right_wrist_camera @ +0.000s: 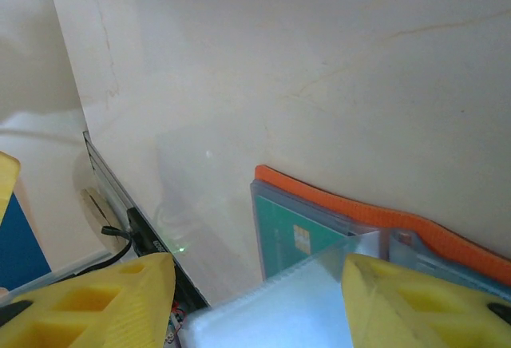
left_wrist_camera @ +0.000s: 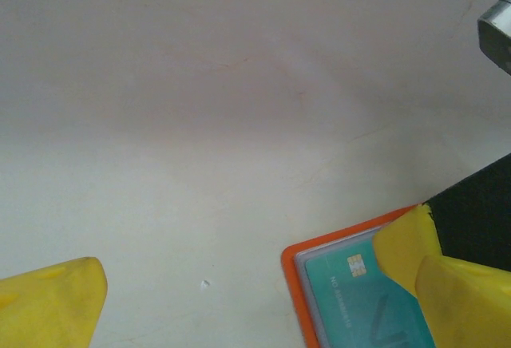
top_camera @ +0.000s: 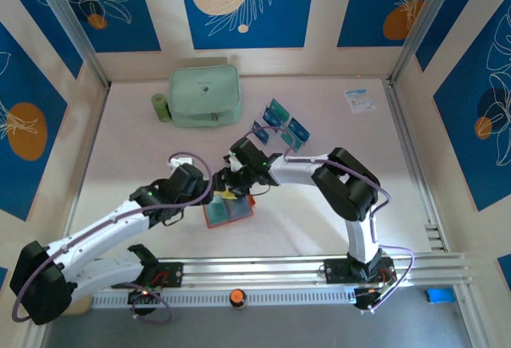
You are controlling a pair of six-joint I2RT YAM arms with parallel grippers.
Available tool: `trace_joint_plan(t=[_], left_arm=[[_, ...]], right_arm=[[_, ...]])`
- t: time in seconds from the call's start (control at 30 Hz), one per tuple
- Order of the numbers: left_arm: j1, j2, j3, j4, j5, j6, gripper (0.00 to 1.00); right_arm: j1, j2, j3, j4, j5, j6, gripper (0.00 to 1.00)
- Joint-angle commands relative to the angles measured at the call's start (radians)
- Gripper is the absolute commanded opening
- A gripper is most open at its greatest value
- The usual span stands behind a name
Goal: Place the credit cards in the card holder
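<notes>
The card holder (top_camera: 214, 219) lies open on the table near the front, an orange wallet (left_wrist_camera: 294, 280) with clear sleeves. One teal credit card (left_wrist_camera: 351, 304) with a gold chip sits inside a sleeve (right_wrist_camera: 283, 240). Several more credit cards (top_camera: 279, 112) stand in the clear rack farther back. My left gripper (left_wrist_camera: 259, 284) is wide open; one yellow finger (left_wrist_camera: 459, 300) hangs over the carded sleeve, the other is off over bare table. My right gripper (right_wrist_camera: 259, 300) is open above the wallet (right_wrist_camera: 335, 200), with a raised translucent sleeve flap (right_wrist_camera: 279, 308) blurred between its fingers, nearer the right one.
A mint-green zip pouch (top_camera: 206, 94) and a small green roll (top_camera: 161, 107) sit at the back left. A white-and-blue leaflet (top_camera: 359, 99) lies at the back right. The clear tiered rack (top_camera: 281, 130) stands just behind both grippers. A metal rail (top_camera: 319, 266) runs along the front.
</notes>
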Motion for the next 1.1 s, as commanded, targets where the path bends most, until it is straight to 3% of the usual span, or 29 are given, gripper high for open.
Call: trace_joint_plan(t=[0.0, 1.07], left_arm=[[0.007, -0.009, 0.015, 0.105, 0.042, -0.006, 1.00], [0.017, -0.062, 0.019, 0.081, 0.031, -0.008, 1.00]], right_arm=[[0.049, -0.069, 0.008, 0.018, -0.060, 0.001, 0.58], [0.130, -0.038, 0.019, 0.068, -0.063, 0.073, 0.59]])
